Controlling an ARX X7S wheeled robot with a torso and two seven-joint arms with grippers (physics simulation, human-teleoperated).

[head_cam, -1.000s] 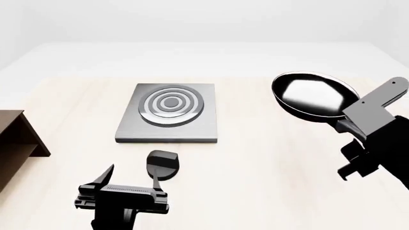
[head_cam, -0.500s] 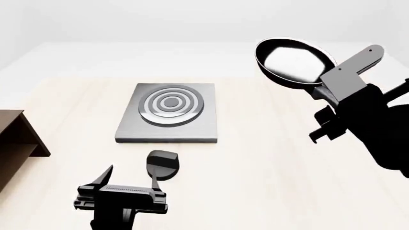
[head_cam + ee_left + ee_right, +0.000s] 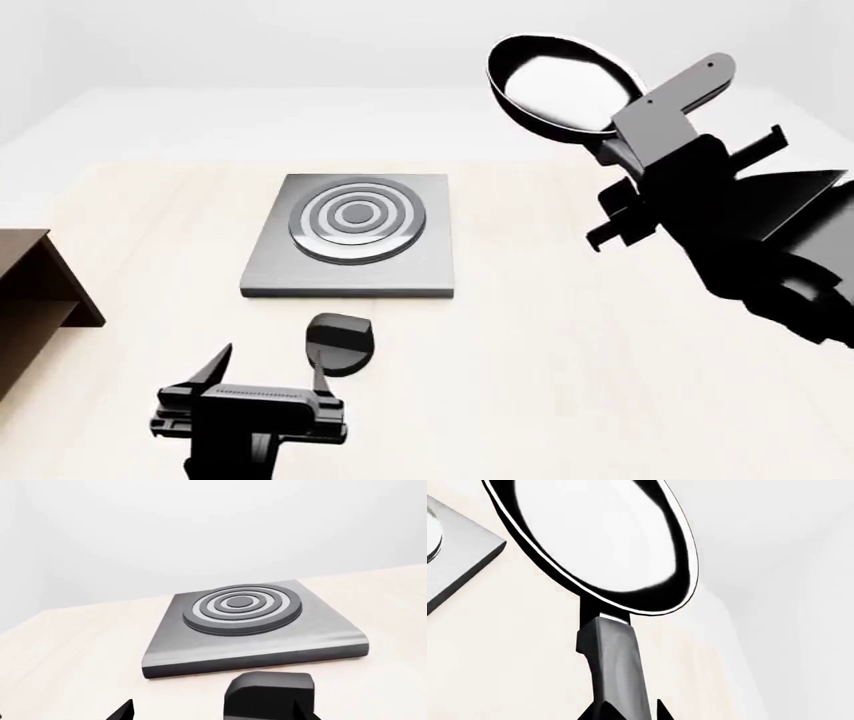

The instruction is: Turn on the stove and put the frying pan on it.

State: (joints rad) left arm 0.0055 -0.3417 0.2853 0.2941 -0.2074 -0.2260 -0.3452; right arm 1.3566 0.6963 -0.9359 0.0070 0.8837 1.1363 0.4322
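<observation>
The stove (image 3: 351, 236) is a flat dark-grey slab with concentric rings, lying on the table; it also shows in the left wrist view (image 3: 248, 626). Its black knob (image 3: 338, 343) sits in front of it, just beyond my left gripper (image 3: 267, 375), which is open with the knob (image 3: 269, 696) close to its right finger. My right gripper (image 3: 638, 150) is shut on the handle (image 3: 619, 665) of the frying pan (image 3: 558, 83) and holds it high in the air, right of and behind the stove. The pan's glossy inside (image 3: 600, 535) shows in the upper middle of the right wrist view.
A brown wooden shelf (image 3: 34, 290) stands at the table's left edge. The pale wooden table (image 3: 534, 340) stretches around the stove, with a white wall behind it.
My right arm has lifted the frying pan up and to the left, towards the stove. The left gripper has stayed by the knob.
</observation>
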